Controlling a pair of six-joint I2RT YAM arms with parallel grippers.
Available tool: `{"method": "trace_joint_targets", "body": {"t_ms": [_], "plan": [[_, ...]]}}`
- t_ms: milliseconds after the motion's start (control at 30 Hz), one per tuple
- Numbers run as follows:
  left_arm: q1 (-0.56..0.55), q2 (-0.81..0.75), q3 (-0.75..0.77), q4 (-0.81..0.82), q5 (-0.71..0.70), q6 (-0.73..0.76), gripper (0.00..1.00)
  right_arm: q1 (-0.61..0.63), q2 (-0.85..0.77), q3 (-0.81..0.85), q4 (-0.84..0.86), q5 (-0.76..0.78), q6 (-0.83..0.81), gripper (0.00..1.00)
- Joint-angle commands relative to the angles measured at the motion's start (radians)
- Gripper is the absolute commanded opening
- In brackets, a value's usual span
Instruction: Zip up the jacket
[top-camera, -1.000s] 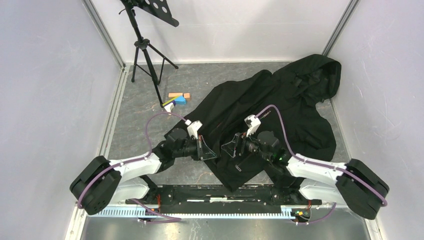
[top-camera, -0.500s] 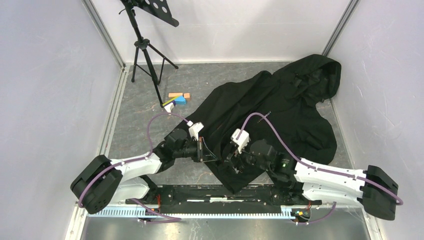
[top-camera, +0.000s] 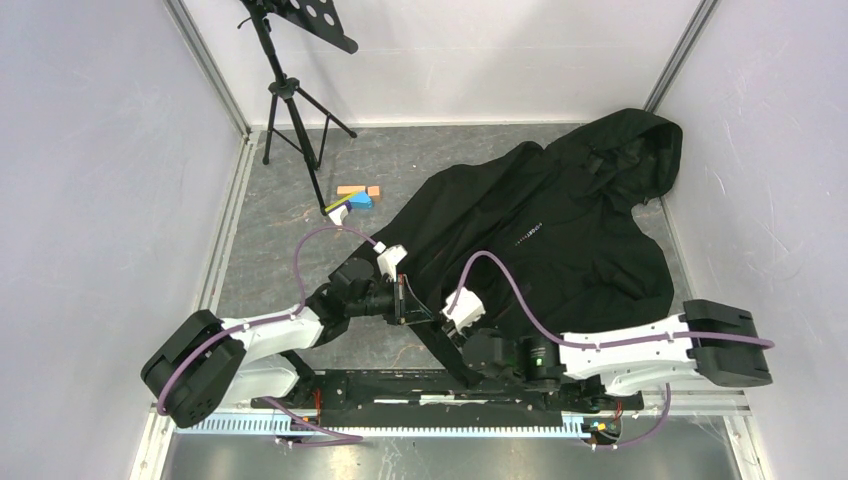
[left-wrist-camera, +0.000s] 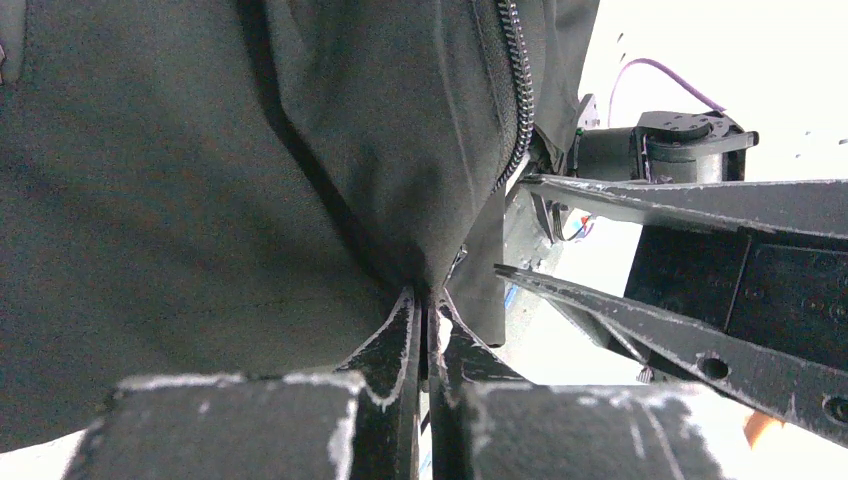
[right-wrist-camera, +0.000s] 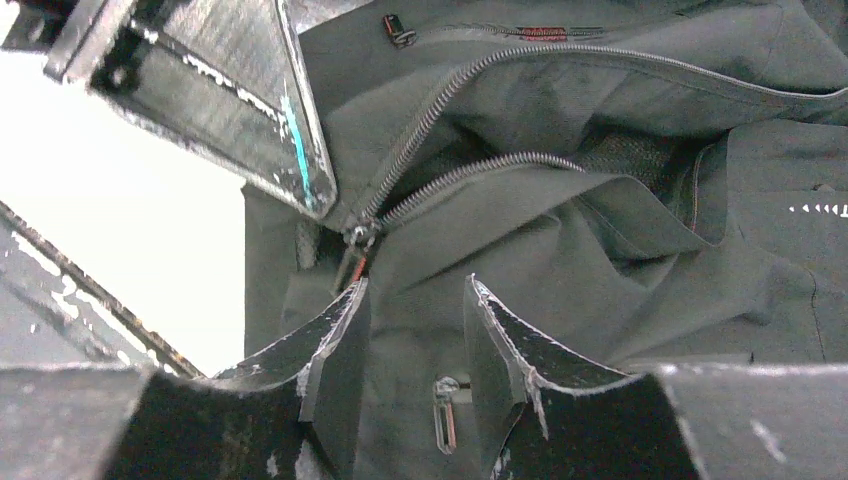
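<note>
The left gripper (left-wrist-camera: 428, 300) is pinching its jaws tight together on a fold of black fabric at the bottom of the front opening, holding the hem taut. The right gripper (right-wrist-camera: 415, 290) is hovering with its jaws apart and nothing clamped between them. The zip slider (right-wrist-camera: 360, 235) is sitting just past the tip of one finger rather than in the gap, so a closing move from here is likely heading for plain cloth, or for the small pocket pull (right-wrist-camera: 442, 415) lying lower between the fingers.

Above the slider the two rows of teeth (right-wrist-camera: 470, 170) are splaying apart and a loose fold is bulging under them. If the slider is pulled along while they are lying this way, fabric may be dragging into it and jamming. A hard tug could also be slipping the hem out of the left pinch.

The jacket (top-camera: 560, 220) is sprawling over the right half of the table (top-camera: 290, 230), its hood reaching the far right corner and its hem coming to the near edge between the arms.
</note>
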Motion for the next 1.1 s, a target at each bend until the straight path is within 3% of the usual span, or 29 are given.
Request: {"method": "trace_joint_targets", "body": {"t_ms": [0,200,600,1000,1067], "plan": [[-0.007,0.010,-0.006,0.052,0.027,0.020,0.02,0.026,0.112,0.119,-0.048,0.133,0.115,0.45],[-0.007,0.011,-0.011,0.065,0.030,0.015,0.02,0.041,0.227,0.215,-0.103,0.164,0.143,0.47],[-0.007,-0.001,-0.018,0.070,0.030,0.015,0.02,0.052,0.295,0.175,-0.063,0.169,0.190,0.50],[-0.007,-0.009,-0.024,0.070,0.035,0.015,0.02,0.052,0.367,0.189,-0.026,0.235,0.204,0.44],[-0.007,-0.014,-0.025,0.070,0.036,0.015,0.02,0.052,0.364,0.187,-0.022,0.241,0.203,0.39]]}}
